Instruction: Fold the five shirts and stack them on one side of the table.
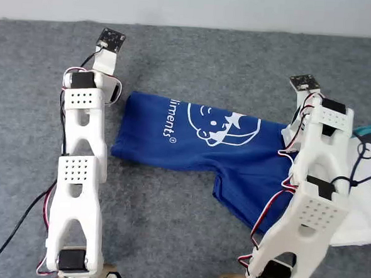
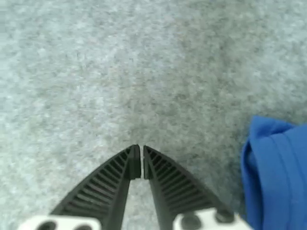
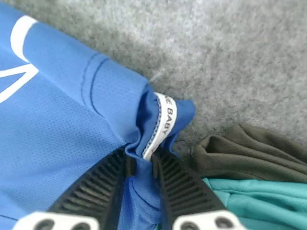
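Right pincer [image 3: 142, 165] clenched the blue shirt [image 1: 192, 139] by its collar, probably to pull it flat across the desk [image 1: 167, 239]. Left pincer [image 2: 142, 160], clenched on nothing, was just beside the shirt's hem. Other shirts [image 3: 249, 153] lay heaped beside the collar.

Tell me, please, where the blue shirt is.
In the high view the blue shirt lies mid-table between the left arm and right arm; the right claw pinches its collar beside an olive garment.

A blue shirt [image 1: 148, 137] is spread on the grey table [image 1: 167, 226]; a white shirt [image 1: 363, 216] is laid just beside it.
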You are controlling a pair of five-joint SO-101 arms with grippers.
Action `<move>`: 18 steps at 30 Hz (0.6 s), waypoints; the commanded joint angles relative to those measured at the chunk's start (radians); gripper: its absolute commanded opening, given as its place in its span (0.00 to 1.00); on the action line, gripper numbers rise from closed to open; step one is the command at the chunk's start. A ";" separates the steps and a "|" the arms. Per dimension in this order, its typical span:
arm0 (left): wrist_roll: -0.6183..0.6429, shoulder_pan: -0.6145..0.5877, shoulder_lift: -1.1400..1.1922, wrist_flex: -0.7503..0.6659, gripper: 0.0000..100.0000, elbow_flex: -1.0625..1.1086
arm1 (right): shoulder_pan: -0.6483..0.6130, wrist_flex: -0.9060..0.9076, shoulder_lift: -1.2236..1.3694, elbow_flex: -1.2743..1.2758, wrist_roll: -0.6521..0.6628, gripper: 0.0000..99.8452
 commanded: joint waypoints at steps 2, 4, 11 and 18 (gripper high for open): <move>0.011 0.054 -0.057 0.061 0.02 -0.105 | -0.005 0.016 -0.013 -0.031 -0.005 0.01; 0.046 0.100 -0.121 0.097 0.02 -0.093 | -0.005 0.016 -0.013 -0.031 -0.005 0.01; 0.087 0.226 -0.238 0.318 0.02 -0.076 | -0.007 0.018 -0.042 -0.034 -0.009 0.02; 0.201 0.222 -0.413 0.318 0.02 0.165 | -0.007 0.170 -0.236 -0.046 0.044 0.26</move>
